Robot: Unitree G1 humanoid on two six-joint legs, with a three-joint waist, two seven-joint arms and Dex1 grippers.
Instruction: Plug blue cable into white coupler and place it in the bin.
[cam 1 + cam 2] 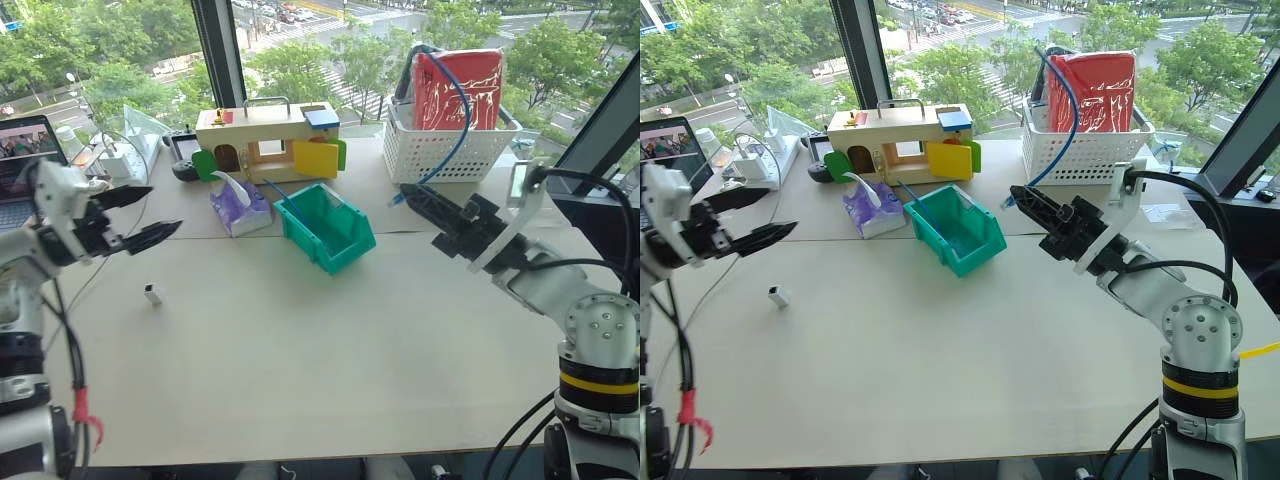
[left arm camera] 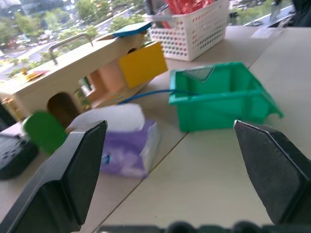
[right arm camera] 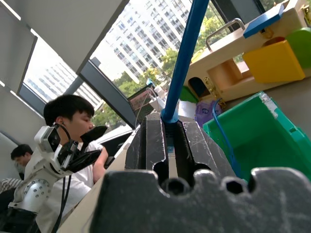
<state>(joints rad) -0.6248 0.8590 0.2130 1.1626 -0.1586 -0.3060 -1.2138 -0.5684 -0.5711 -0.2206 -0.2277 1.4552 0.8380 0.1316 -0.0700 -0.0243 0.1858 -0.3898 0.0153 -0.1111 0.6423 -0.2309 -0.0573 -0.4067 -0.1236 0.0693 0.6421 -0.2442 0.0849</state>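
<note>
The right claw (image 1: pixel 405 192) is gripping the blue cable (image 1: pixel 462 105) close to one plug, jaws closed on it, and holding it raised above the table (image 1: pixel 330 350) just in front of the white lattice basket (image 1: pixel 445 150). From the claw the cable is arching up over the basket's rim and dropping behind it; in the right wrist view it is rising straight out from between the fingers. Another blue strand is lying across the back of the bin (image 1: pixel 325 227), though whether it is the same cable cannot be told. The left claw (image 1: pixel 150 215) is hovering wide open and empty at the table's left side, above and slightly behind the white coupler (image 1: pixel 152 294), which is standing alone on bare tabletop, well apart from everything else.

The step in hand appears to be picking up the coupler, with the cable end already secured. The next move probably calls for the left claw dropping to the coupler and pinching it so the socket is facing the right claw, then bringing the two together in mid-air.

Open room is lying across the whole front and middle of the table. Clutter is crowding the back: the purple tissue pack (image 1: pixel 240 207), the wooden toy box (image 1: pixel 270 140) and the bin near centre. The coupler is sitting fairly near the left edge, so a clumsy nudge could be risking it.
</note>
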